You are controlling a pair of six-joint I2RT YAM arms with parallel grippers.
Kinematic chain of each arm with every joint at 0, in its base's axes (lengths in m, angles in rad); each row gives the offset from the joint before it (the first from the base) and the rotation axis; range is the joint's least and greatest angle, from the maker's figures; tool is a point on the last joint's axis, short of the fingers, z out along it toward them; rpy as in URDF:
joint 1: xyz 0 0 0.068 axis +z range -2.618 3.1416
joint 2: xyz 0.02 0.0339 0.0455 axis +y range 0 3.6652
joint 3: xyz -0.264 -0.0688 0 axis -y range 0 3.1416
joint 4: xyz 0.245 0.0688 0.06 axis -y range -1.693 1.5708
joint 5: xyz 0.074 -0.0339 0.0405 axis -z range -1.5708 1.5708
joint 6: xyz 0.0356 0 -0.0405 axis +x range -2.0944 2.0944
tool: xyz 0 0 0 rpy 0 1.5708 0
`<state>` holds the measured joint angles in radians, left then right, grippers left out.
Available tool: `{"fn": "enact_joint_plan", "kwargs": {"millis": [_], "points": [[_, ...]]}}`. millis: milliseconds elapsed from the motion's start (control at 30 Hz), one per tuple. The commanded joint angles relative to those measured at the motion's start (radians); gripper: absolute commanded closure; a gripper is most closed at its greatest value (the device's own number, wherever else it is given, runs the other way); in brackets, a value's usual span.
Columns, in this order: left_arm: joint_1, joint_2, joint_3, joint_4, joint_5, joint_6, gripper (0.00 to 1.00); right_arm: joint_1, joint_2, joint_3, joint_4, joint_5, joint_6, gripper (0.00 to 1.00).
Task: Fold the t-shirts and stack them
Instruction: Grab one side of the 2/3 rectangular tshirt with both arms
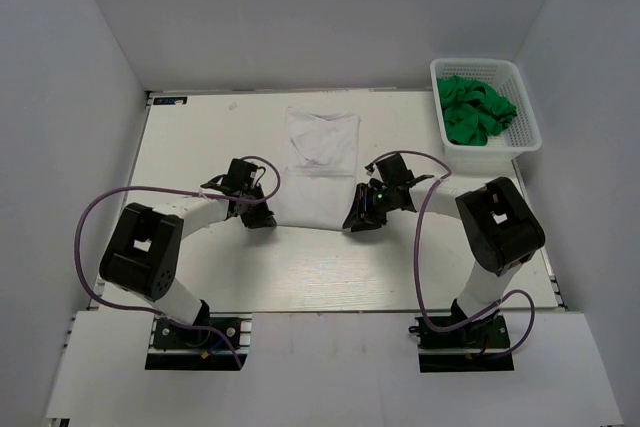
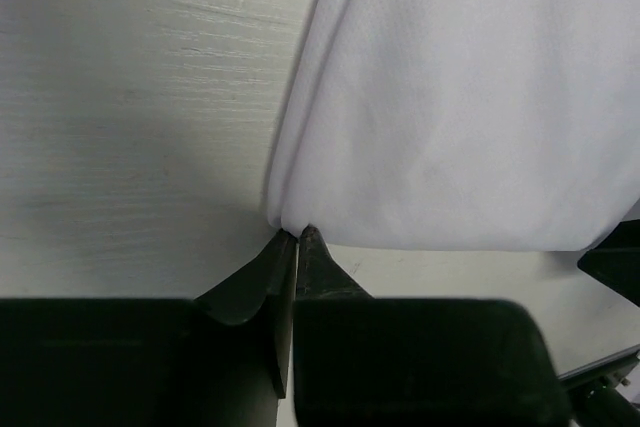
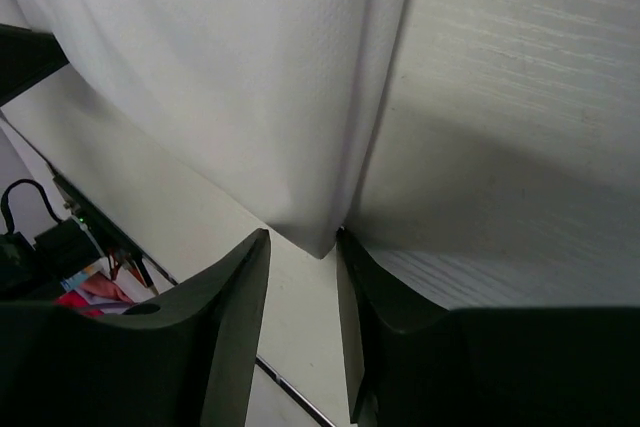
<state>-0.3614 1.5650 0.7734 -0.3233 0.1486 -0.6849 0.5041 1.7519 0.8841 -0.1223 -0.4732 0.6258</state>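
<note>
Table (image 1: 190, 147): one, pale, with two arms (image 1: 150, 247) fixed at its near edge.
White shirt (image 1: 320, 162): one. It lies partly folded in the middle of the table, between the two claws. Its bottom edge is on the side near the arms.
Green shirts (image 1: 476, 112): one bunched pile, all inside the basket. I cannot count how many are in the pile.
Basket (image 1: 475, 61): one, white, with holes in its sides. It sits at the far right corner of the table, well apart from the white shirt.
Left claw (image 2: 300, 232): one, down at the near left corner of the white shirt. Its two fingers are almost together and they pinch the tip of that corner.
Right claw (image 3: 303, 237): one, down at the near right corner of the white shirt. Its two fingers stand apart. The corner tip sits in the gap between them and is not squeezed.
Cords (image 1: 90, 237): two, purple, one looping along each arm.
</note>
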Motion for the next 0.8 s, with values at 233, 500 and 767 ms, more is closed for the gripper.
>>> {"fn": "enact_joint_plan", "kwargs": {"millis": [233,500,767], "points": [[-0.001,0.023,-0.017,0.012,0.016,0.018,1.00,-0.002,0.043,0.024,-0.008,-0.025,-0.011,1.00],[-0.022,-0.155,-0.017,-0.109,0.026,0.018,1.00,0.007,-0.124,0.013,-0.115,0.018,-0.084,1.00],[-0.022,-0.353,0.102,-0.348,0.184,0.050,1.00,0.001,-0.394,0.062,-0.361,-0.056,-0.141,1.00]]}}
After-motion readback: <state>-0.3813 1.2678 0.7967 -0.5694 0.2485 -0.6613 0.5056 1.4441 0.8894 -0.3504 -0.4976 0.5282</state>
